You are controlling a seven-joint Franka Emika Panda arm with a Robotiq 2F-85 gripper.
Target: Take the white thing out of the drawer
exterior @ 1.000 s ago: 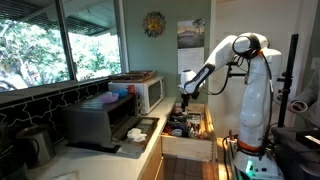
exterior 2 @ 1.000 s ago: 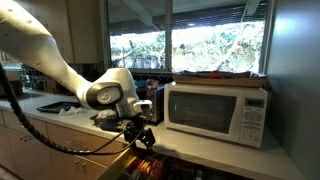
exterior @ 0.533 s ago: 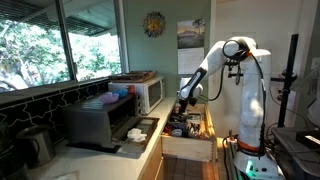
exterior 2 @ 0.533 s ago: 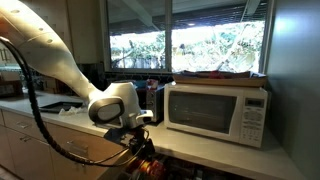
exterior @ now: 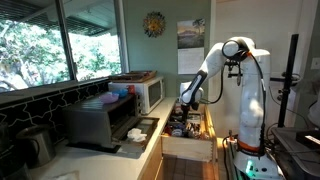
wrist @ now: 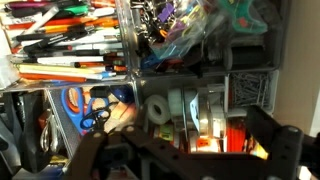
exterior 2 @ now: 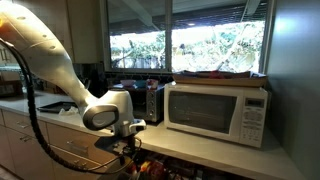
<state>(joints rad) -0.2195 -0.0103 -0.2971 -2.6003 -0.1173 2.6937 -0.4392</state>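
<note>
Below counter [exterior: 100, 158]: drawer [exterior: 187, 148] open, v. cluttered.

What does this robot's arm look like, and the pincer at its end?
The arm is glossy white, made of smooth rounded tube sections with bulging joints. A black cable loops alongside it. Towards the wrist it turns dark and ends in a black pincer with two chunky fingers. No markings are readable.
</note>
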